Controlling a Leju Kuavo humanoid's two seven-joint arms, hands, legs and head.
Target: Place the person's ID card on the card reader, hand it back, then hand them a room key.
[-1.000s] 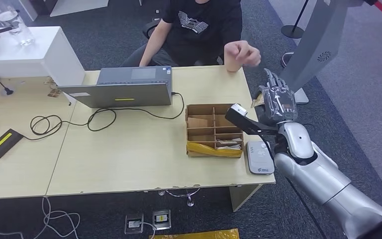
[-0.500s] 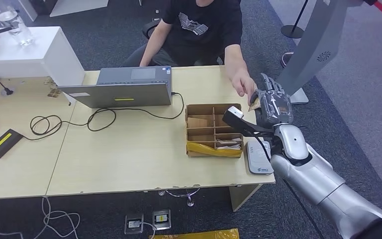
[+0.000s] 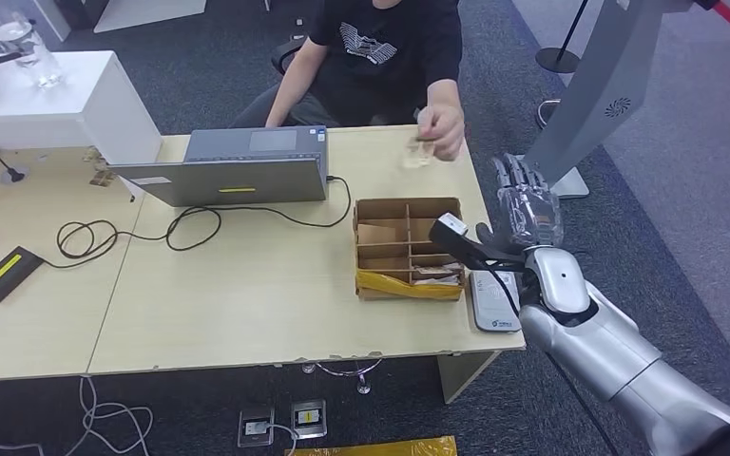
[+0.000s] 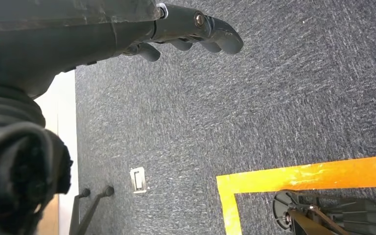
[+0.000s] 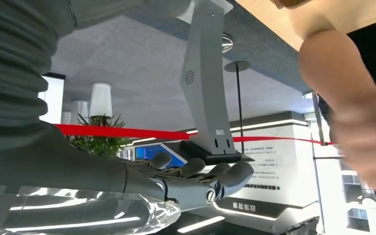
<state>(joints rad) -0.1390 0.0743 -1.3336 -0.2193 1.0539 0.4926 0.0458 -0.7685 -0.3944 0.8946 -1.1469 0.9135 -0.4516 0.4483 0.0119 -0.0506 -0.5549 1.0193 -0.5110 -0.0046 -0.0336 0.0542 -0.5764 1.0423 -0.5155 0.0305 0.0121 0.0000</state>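
Note:
The person's hand [image 3: 440, 128] holds a small pale card [image 3: 416, 155] above the far side of the desk, near the laptop's corner. My right hand [image 3: 528, 205] hovers past the desk's right edge with its fingers spread and nothing in it; in the right wrist view my right hand [image 5: 196, 182] is empty too, with the person's forearm [image 5: 345, 83] close by. The white card reader [image 3: 493, 302] lies at the desk's front right corner, beside a cardboard compartment box [image 3: 409, 245] holding cards. My left hand [image 4: 191, 29] hangs over the carpet, empty.
A grey laptop [image 3: 228, 167] with a black cable [image 3: 190, 226] sits mid-desk. A white cabinet [image 3: 52, 100] stands at the far left. A grey stand [image 3: 597, 85] rises just beyond my right hand. A power brick [image 3: 5, 271] lies at the left.
The person took the card from my right hand and drew it back toward the laptop. My right hand, now empty, has pulled slightly back and down.

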